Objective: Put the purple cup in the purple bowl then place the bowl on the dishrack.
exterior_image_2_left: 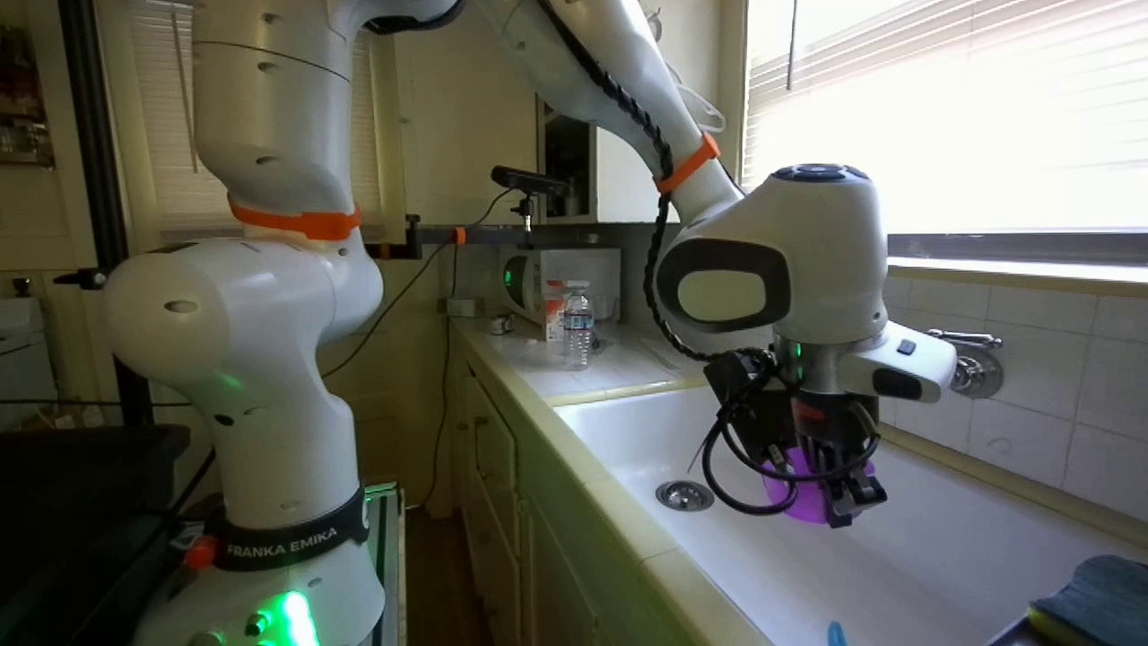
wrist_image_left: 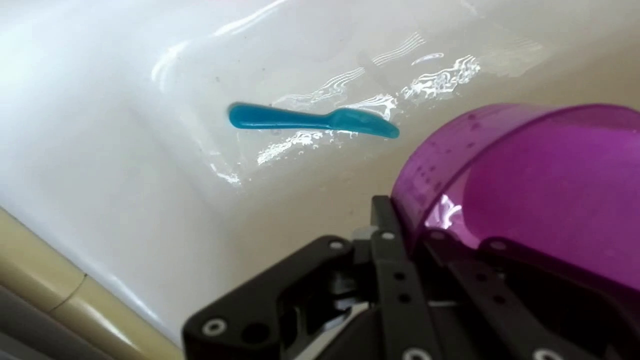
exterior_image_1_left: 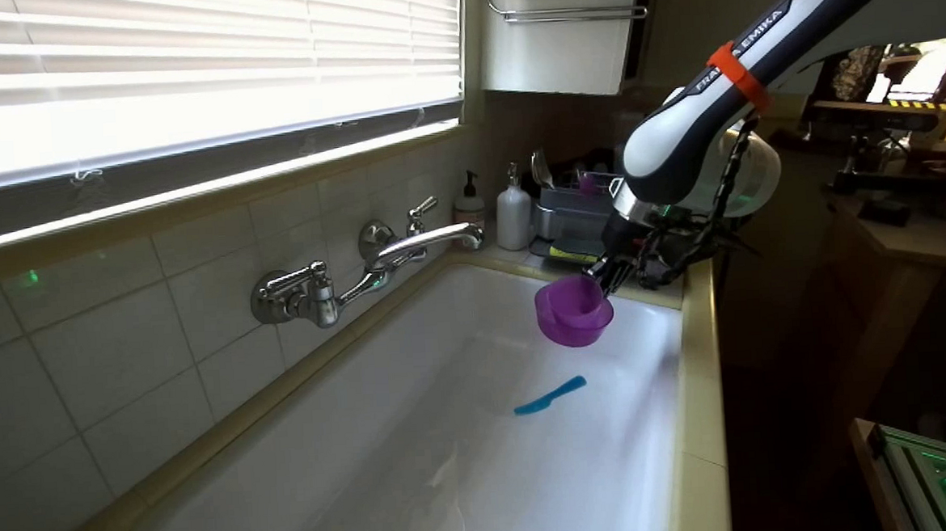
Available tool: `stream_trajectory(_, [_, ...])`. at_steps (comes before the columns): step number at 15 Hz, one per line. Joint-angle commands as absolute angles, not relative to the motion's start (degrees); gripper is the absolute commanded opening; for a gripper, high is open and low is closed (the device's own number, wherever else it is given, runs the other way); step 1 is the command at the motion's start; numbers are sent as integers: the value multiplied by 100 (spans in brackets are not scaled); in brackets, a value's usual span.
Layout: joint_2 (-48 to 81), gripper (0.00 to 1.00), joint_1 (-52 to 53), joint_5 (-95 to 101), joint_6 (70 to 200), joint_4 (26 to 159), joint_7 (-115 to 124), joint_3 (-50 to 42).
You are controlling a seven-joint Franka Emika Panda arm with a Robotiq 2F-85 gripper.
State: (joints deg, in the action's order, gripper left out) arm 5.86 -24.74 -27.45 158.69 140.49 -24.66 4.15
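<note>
The purple bowl [exterior_image_1_left: 574, 337] hangs tilted over the far end of the sink, and the purple cup [exterior_image_1_left: 576, 299] appears to sit within it. My gripper [wrist_image_left: 409, 225] is shut on the bowl's wall [wrist_image_left: 437, 160], one finger [wrist_image_left: 384, 215] outside it and the other seen dimly through the purple plastic. A deeper magenta area fills the inside there; cup and bowl floor cannot be told apart. Cables and fingers hide much of the purple [exterior_image_2_left: 807, 504] in an exterior view. On the counter beyond the sink stands the dark grey dishrack [exterior_image_1_left: 580, 221], partly behind the arm.
A blue plastic knife [wrist_image_left: 300, 119] lies on the sink floor [exterior_image_1_left: 417, 430]. The faucet [exterior_image_1_left: 431, 239] juts over the sink from the tiled wall. Soap bottles [exterior_image_1_left: 513, 215] stand beside the rack, and a sponge [exterior_image_2_left: 1090, 597] rests near the sink's end.
</note>
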Motion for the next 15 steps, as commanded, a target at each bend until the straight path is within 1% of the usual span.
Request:
stream_trajectory(1, [17, 1, -2448, -2498, 16013, 14518, -1956, 308])
stream_trajectory(2, [-85, 1, -2016, -2504, 15989, 14572, -1883, -145])
stream_trajectory(6, [-391, 1, -1762, -2106, 16041, 14780, -1355, -617])
stream_trajectory(11, [-591, 1, -1625, -1702, 16069, 14904, -824, -978])
stream_trajectory(12, [-376, 4, -1554, -1844, 15881, 14654, -1097, -1046])
stream_trajectory(15, [-449, 4, -1525, -1787, 15911, 14718, -975, -1106])
